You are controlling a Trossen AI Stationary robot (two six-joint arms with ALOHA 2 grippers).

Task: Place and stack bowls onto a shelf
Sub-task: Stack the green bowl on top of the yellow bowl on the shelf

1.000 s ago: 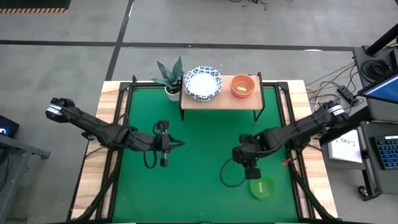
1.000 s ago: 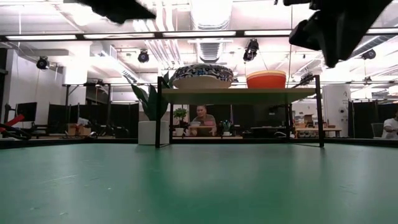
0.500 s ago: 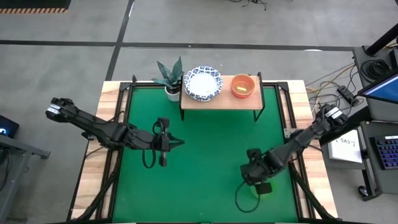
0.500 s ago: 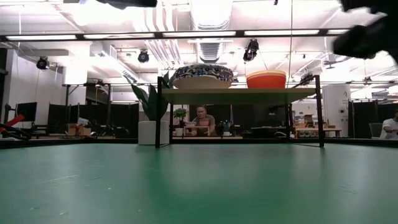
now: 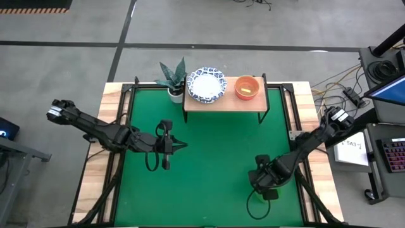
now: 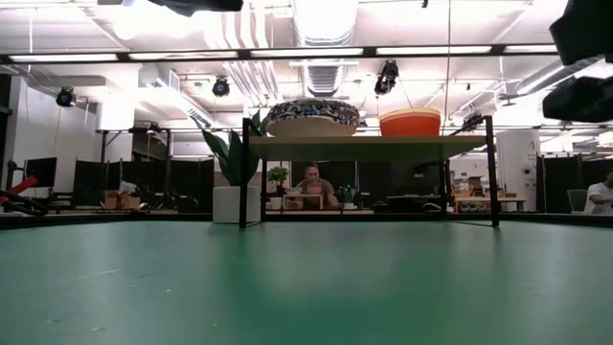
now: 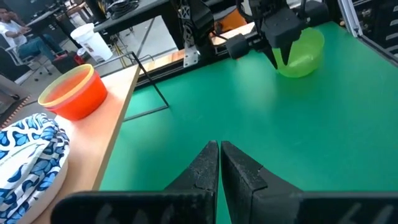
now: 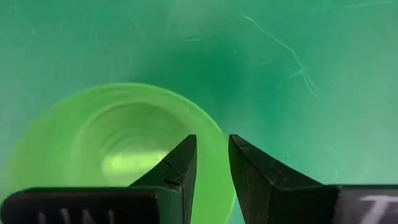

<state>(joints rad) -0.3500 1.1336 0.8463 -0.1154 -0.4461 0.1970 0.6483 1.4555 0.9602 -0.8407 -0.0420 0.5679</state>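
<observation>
High view: the right gripper is seen lowered over the front right part of the green mat, where the green bowl sits, largely hidden beneath the arm. In the right wrist view, the two dark fingers are set a little apart, one on each side of the green bowl's rim, one inside and one outside; whether the rim is actually being pinched cannot be told. From the left wrist view, the right gripper is shown pointing down onto the near edge of the bowl.

The left gripper is held over the left-middle of the mat, with its fingers pressed together and nothing between them.

On the wooden shelf at the back of the mat, a white bowl with a blue-patterned rim is placed on the left and a red-orange bowl on the right, apart from each other. A potted plant is stood just left of the shelf. In the low view, a person is seen seated beyond the table.
</observation>
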